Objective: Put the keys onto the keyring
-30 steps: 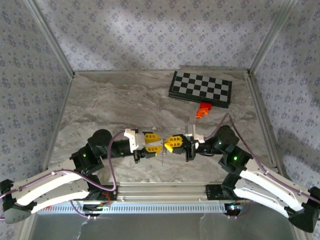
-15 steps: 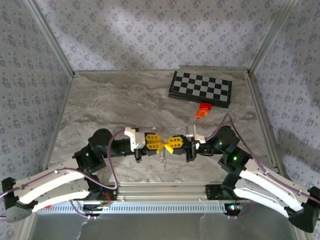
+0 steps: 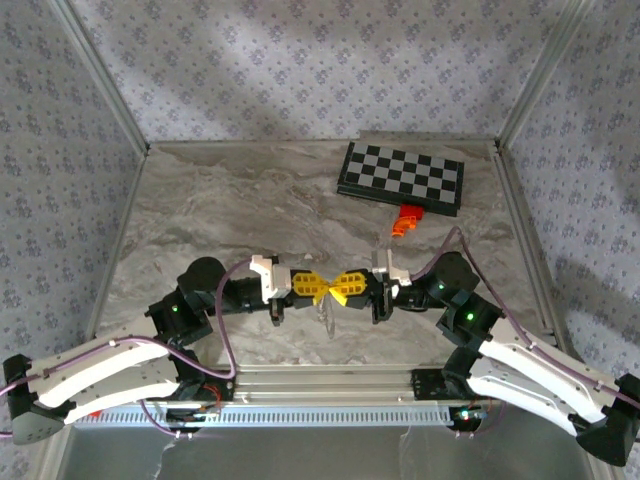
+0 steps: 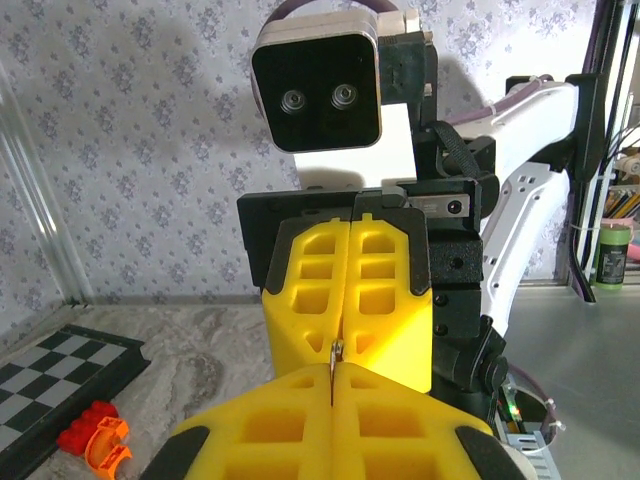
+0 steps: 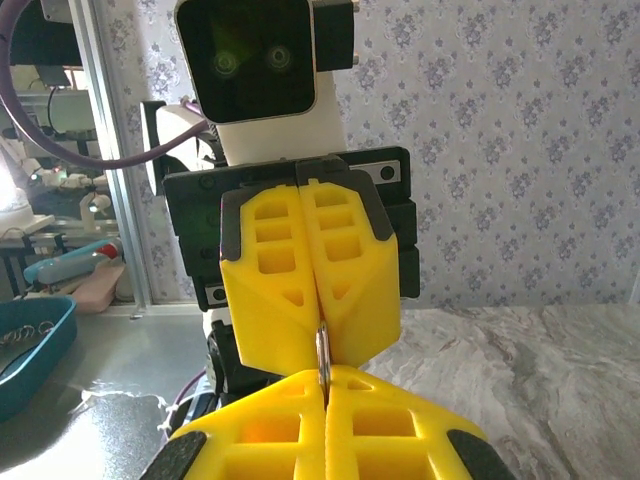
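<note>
Both arms meet nose to nose over the near middle of the table (image 3: pixel 230 210). The left gripper (image 3: pixel 318 286) and right gripper (image 3: pixel 338 286) sit tip to tip, yellow pads almost touching. Left wrist view: the left jaws are pressed together, with a thin sliver of metal pinched in the seam. The right gripper (image 4: pixel 347 335) faces it, pads closed flat. Right wrist view: the keyring (image 5: pixel 322 360) stands edge-on, clamped in the right jaws and running up into the closed seam of the left gripper (image 5: pixel 316 320). So the ring is gripped from both sides, held off the table. From above, something pale dangles below the tips, too fine to make out. Far right lie a chessboard (image 3: pixel 400 178) and, just beside its near edge, an orange block (image 3: pixel 405 222), well apart from the grippers.
</note>
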Robot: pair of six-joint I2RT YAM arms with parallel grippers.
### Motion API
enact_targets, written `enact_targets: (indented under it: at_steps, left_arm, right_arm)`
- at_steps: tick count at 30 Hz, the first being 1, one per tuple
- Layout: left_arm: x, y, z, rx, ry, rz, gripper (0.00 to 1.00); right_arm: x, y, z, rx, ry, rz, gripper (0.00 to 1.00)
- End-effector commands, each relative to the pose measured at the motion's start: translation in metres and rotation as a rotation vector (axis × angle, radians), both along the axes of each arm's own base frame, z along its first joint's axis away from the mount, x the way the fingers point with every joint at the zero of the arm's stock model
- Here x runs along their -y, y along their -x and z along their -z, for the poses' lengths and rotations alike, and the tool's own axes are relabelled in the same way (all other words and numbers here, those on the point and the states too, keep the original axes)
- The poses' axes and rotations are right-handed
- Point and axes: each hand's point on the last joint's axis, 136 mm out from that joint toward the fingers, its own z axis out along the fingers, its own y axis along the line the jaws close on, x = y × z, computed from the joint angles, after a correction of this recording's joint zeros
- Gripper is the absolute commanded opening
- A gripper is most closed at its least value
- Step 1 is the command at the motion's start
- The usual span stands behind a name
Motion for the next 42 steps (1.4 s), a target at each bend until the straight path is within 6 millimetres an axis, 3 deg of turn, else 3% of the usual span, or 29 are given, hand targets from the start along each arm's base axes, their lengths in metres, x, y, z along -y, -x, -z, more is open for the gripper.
enact_targets:
  at_steps: [1, 3, 8, 22, 28, 37, 42]
  left_arm:
    - [-0.004, 0.004, -0.010, 0.033, -0.012, 0.002, 0.00]
    - [-0.006, 0.003, -0.008, 0.043, -0.042, -0.010, 0.00]
    - [-0.009, -0.001, 0.001, 0.069, -0.132, -0.036, 0.00]
    - [-0.003, -0.007, 0.014, 0.076, -0.229, -0.043, 0.00]
    - [-0.002, -0.007, 0.016, 0.075, -0.234, -0.042, 0.00]
    - [-0.003, -0.007, 0.020, 0.068, -0.239, -0.042, 0.00]
    - [-0.003, -0.007, 0.021, 0.069, -0.240, -0.044, 0.00]
  right_arm:
    - [0.004, -0.002, -0.011, 0.046, 0.003, 0.038, 0.13]
    - [0.005, -0.006, -0.003, 0.057, 0.069, 0.076, 0.20]
    - [0.010, -0.013, 0.011, 0.088, 0.191, 0.153, 0.22]
    - [0.003, -0.008, 0.017, 0.096, 0.218, 0.119, 0.29]
    - [-0.002, -0.007, 0.022, 0.088, 0.227, 0.106, 0.21]
    - [-0.006, -0.007, 0.028, 0.087, 0.258, 0.094, 0.22]
    - [-0.005, -0.007, 0.027, 0.092, 0.250, 0.100, 0.05]
